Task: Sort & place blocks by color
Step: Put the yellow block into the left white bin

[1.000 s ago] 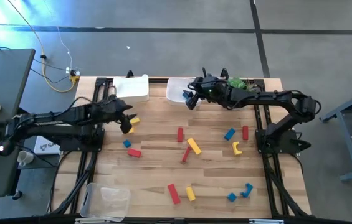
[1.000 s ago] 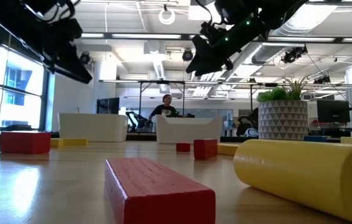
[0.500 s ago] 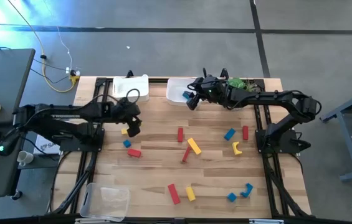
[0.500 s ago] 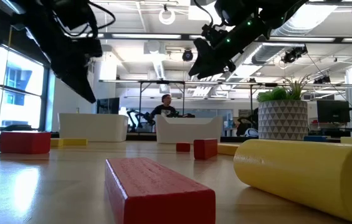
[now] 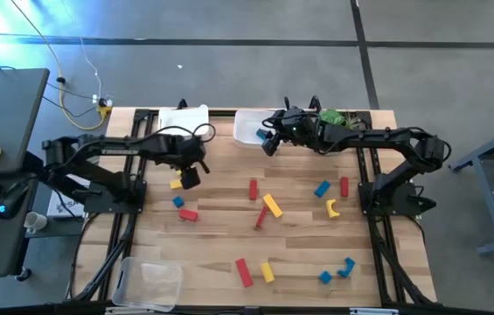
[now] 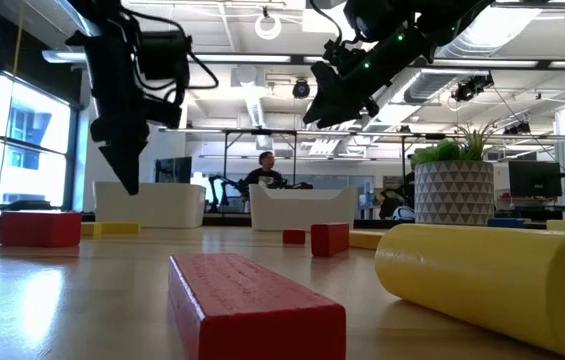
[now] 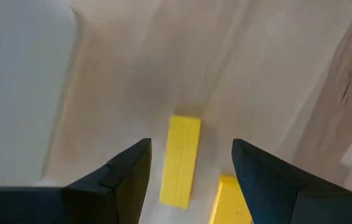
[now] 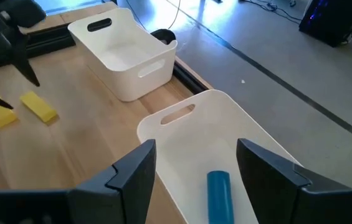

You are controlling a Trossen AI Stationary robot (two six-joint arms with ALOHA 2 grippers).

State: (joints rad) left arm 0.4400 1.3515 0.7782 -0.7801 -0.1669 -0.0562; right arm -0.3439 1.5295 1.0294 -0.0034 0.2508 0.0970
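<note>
Red, yellow and blue blocks lie scattered flat on the wooden table [image 5: 229,245]. My left gripper [image 5: 190,175] points down, open, just above the table near its far left part. A yellow bar [image 7: 182,158] lies below between its fingers, untouched, and a second yellow block [image 7: 230,199] lies beside it. My right gripper [image 5: 268,140] hovers open and empty over the right white bin [image 5: 248,127]. A blue cylinder [image 8: 219,193] lies on that bin's floor.
A second white bin [image 5: 184,122] stands at the far edge, left of the first. A clear bin [image 5: 150,282] sits at the near left corner, and a potted plant [image 5: 334,116] at the far right. Blocks such as a red bar [image 5: 243,272] and a yellow cylinder [image 6: 492,275] lie mid-table and near.
My left gripper has tipped from a slant to pointing straight down, coming lower over the yellow blocks.
</note>
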